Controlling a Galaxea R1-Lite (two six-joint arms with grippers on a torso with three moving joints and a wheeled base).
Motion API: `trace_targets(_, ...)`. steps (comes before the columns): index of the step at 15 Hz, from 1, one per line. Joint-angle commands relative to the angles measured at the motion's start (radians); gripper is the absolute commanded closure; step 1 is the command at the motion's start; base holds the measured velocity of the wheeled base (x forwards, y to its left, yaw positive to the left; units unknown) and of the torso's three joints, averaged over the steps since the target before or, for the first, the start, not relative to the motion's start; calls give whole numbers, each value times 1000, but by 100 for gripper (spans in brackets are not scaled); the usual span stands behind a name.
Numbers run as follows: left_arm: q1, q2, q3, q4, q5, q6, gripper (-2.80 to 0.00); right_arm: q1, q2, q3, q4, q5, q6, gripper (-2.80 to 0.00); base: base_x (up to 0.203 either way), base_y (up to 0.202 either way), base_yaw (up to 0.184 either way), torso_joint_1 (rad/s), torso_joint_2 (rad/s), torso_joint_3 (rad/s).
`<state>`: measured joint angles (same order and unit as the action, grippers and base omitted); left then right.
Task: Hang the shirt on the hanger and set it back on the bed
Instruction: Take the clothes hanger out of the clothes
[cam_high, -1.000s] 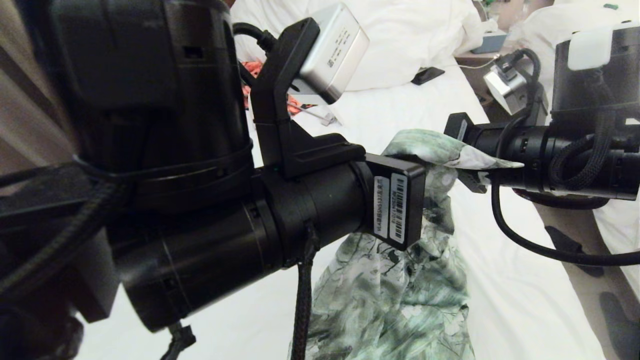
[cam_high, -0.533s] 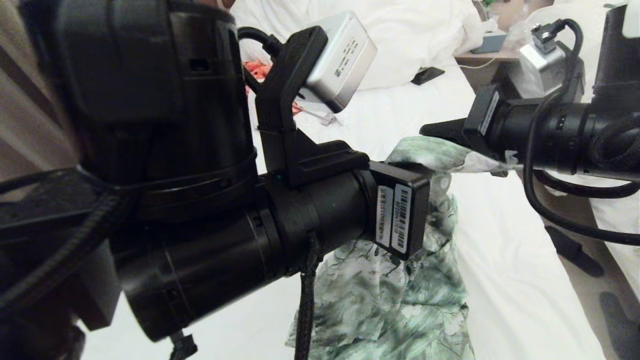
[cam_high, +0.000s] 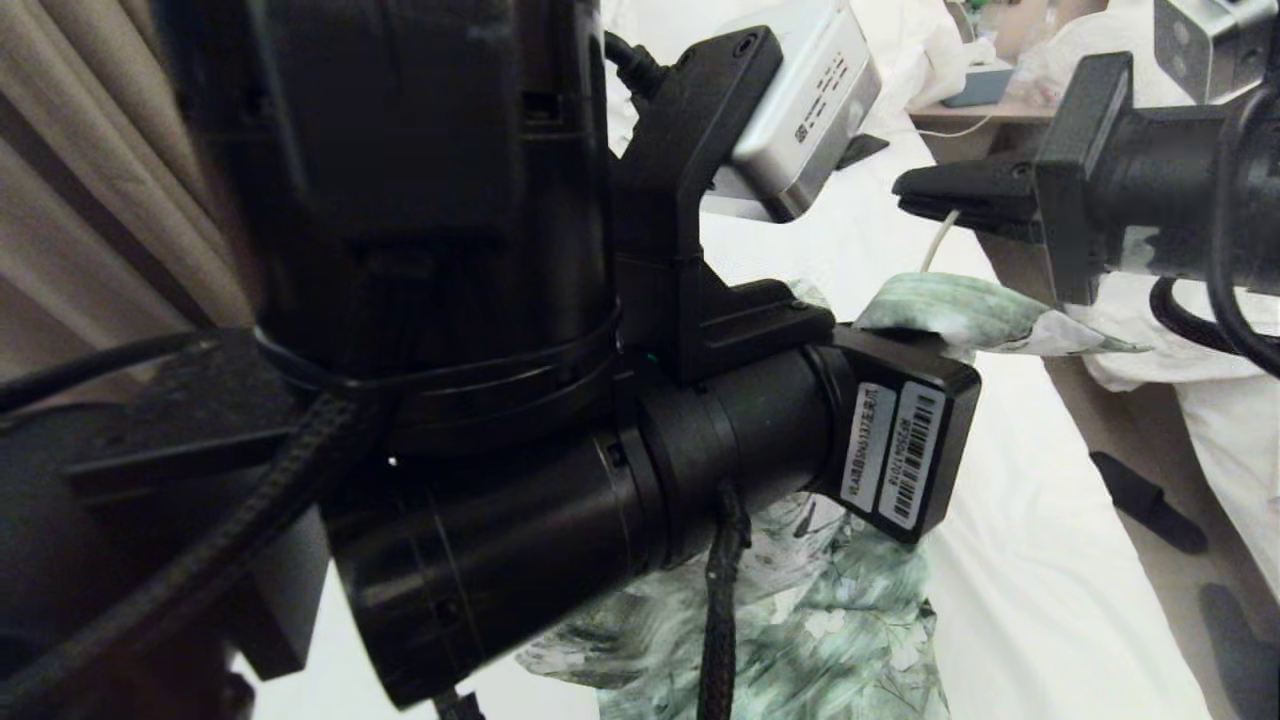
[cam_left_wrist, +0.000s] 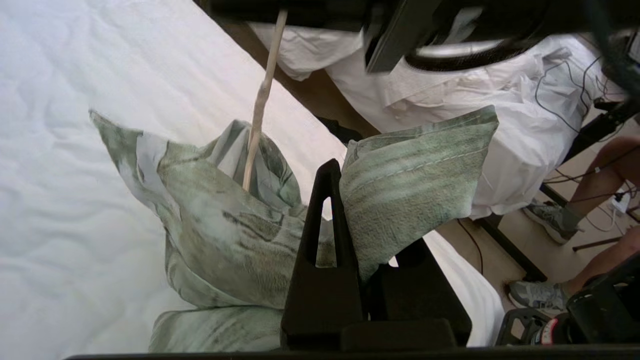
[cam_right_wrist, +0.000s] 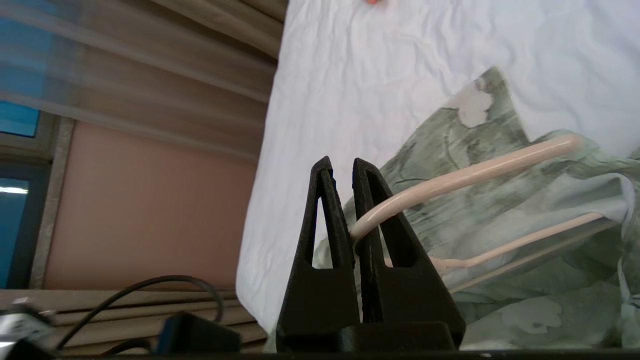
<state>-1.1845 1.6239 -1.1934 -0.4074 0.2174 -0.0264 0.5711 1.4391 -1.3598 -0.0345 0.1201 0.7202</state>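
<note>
The green leafy shirt (cam_high: 850, 640) hangs over the bed (cam_high: 1010, 570), bunched and draped. My left gripper (cam_left_wrist: 336, 175) is shut on a fold of the shirt (cam_left_wrist: 410, 175) near the collar; one finger is hidden behind the cloth. The cream hanger (cam_right_wrist: 475, 175) sits inside the shirt (cam_right_wrist: 505, 225), its slim stem (cam_left_wrist: 260, 100) rising out of the neck opening. My right gripper (cam_right_wrist: 340, 167) is shut on the hanger's hook, and it stands high at the right (cam_high: 910, 190), above the raised collar (cam_high: 960, 310). The left arm fills most of the head view.
Another bed with a bulky duvet (cam_high: 1200, 400) stands to the right, across a narrow strip of floor with dark slippers (cam_high: 1140, 490). Curtains (cam_high: 90, 220) hang at the left. A nightstand (cam_high: 980, 100) is at the back. A person's legs (cam_left_wrist: 600, 175) stand beyond the other bed.
The right gripper has risen and moved right with the hanger. The left arm has shifted slightly right, still shut on the shirt. The collar sits farther right.
</note>
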Motion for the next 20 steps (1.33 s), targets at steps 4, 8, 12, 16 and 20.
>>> trace_targets(4, -1, 17, 3, -4, 0, 0, 0, 1, -60, -39, 33, -2, 2, 0, 0, 0, 0, 0, 0, 0)
trace_targets(8, 14, -19, 24, -3, -3, 5, 0, 2, -67, -126, 149, -20, 2, 0, 0, 0, 0, 0, 0, 0)
trace_targets(12, 35, -64, 13, 6, -31, 28, 0, 19, -61, -217, 230, -23, -2, 0, 0, 0, 0, 0, 0, 0)
trace_targets(16, 42, -102, 18, 73, -69, 28, 0, 53, -42, -275, 265, -74, -14, 0, 0, 0, 0, 0, 0, 0)
trace_targets(20, 49, -99, 11, 75, -74, 28, -280, 56, -42, -289, 265, -74, -20, 0, 0, 0, 0, 0, 0, 0)
